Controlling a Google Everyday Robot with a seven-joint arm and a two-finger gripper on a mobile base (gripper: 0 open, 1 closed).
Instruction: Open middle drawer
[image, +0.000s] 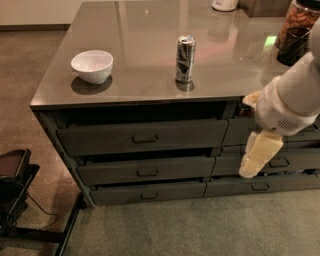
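The middle drawer (145, 170) is the wide dark grey-brown front of medium height in the left column, with a small dark loop handle (147, 173) at its centre. It sits below the taller top drawer (142, 137) and above the slim bottom drawer (149, 193). All three stand slightly out from the cabinet frame. My cream-coloured gripper (248, 172) hangs pointing down in front of the right column of drawers. It is to the right of the middle drawer, at about its height, and well away from the handle.
A white bowl (91, 65) and a drink can (185, 59) stand on the glossy countertop (140, 30). A jar (300, 17) and a dark cup (292, 46) are at the back right. A black stand (15, 190) with a cable is on the floor at left.
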